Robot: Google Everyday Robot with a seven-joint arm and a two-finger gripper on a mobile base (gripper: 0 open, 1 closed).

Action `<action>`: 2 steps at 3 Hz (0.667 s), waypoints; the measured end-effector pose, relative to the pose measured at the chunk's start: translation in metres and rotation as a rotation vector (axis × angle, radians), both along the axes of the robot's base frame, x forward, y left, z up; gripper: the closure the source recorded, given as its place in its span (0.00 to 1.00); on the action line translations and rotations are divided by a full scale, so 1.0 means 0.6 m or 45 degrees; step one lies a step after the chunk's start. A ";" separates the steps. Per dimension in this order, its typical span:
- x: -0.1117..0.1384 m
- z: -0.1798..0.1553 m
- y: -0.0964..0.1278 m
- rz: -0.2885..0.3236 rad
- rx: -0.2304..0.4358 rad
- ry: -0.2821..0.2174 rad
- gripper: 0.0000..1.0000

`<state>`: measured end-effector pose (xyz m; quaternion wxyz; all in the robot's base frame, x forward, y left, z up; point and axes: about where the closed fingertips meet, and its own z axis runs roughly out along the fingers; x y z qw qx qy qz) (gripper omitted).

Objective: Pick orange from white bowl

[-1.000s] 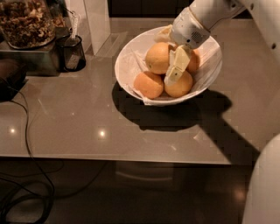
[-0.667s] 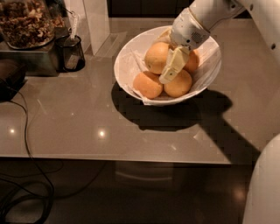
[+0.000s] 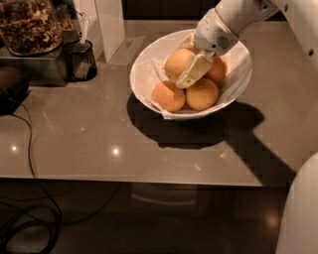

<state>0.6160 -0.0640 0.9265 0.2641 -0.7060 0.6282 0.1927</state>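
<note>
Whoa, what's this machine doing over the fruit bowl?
A robot arm is reaching into the white bowl on the countertop. Its gripper is down inside, right against the orange, the biggest and palest one. That orange sits in the bowl beside three smaller oranges, not yet lifted out.

Table (image 3: pixel 99 144): white bowl (image 3: pixel 144 74), black cup (image 3: pixel 81 60); gripper (image 3: pixel 188 69) in bowl.

end effector (image 3: pixel 186 63) over white bowl (image 3: pixel 140 74) partly hides orange (image 3: pixel 173 64), arm (image 3: pixel 238 15) cropped
</note>
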 end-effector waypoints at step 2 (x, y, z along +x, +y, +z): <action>0.000 0.000 0.000 0.000 0.000 0.000 1.00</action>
